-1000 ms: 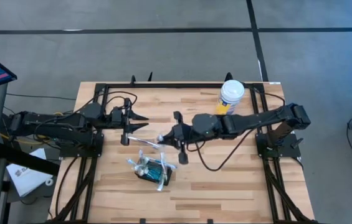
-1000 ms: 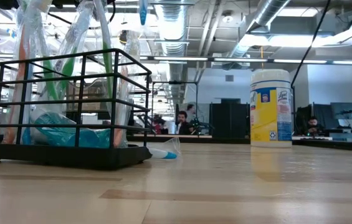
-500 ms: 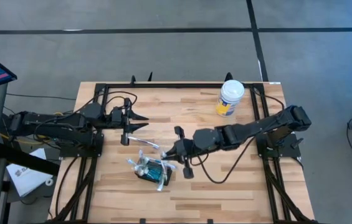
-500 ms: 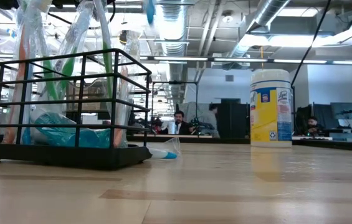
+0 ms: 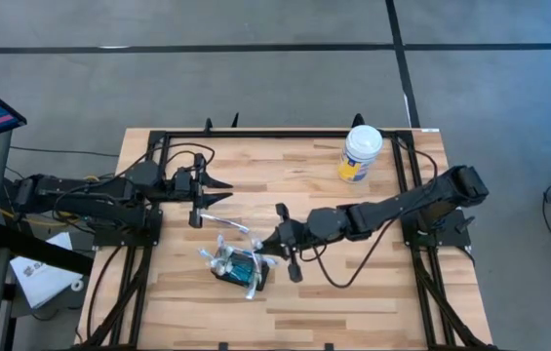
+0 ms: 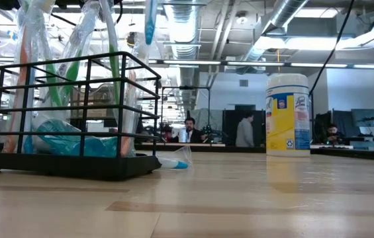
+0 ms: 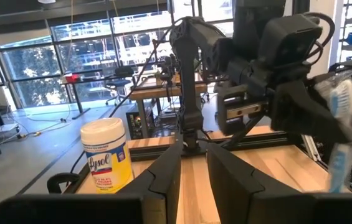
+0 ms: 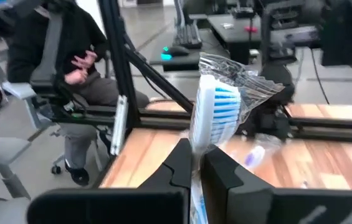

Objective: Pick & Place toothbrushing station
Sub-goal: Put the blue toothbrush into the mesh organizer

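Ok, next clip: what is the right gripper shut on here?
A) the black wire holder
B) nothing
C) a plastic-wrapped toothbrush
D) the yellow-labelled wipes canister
C: in the right wrist view the right gripper is shut on a plastic-wrapped toothbrush, bristle head upward.

You can read "Lysol" in blue script on the yellow label of the white-lidded canister (image 7: 105,157), smaller print there too small to read, no other legible text.
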`<action>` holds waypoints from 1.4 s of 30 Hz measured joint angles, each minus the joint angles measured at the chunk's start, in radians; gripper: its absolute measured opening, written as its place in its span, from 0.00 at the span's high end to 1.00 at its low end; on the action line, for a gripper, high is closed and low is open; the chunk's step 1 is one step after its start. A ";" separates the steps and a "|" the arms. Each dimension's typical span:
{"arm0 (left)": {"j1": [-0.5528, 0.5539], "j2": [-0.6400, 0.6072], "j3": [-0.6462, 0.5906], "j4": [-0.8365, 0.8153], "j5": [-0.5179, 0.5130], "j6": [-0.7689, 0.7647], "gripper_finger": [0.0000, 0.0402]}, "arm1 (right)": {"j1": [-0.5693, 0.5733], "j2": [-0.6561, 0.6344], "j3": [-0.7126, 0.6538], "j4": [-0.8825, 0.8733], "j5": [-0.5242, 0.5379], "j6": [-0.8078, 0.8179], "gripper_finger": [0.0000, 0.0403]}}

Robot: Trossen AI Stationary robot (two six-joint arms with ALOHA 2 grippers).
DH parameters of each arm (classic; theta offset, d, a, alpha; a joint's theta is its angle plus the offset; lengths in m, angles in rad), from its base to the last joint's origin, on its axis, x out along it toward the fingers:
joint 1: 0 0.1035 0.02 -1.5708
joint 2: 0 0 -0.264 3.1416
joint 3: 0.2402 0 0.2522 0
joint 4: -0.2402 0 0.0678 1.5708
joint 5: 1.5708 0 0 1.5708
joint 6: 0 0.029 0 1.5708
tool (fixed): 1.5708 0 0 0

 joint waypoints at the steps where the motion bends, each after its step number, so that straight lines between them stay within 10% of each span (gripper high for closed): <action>1: 0.000 0.000 0.000 0.000 0.000 0.000 0.81 | 0.004 0.000 -0.007 0.018 0.000 0.001 0.99; 42: 0.000 0.000 0.000 0.000 0.000 0.000 0.81 | 0.004 0.079 -0.133 0.213 -0.001 0.045 0.98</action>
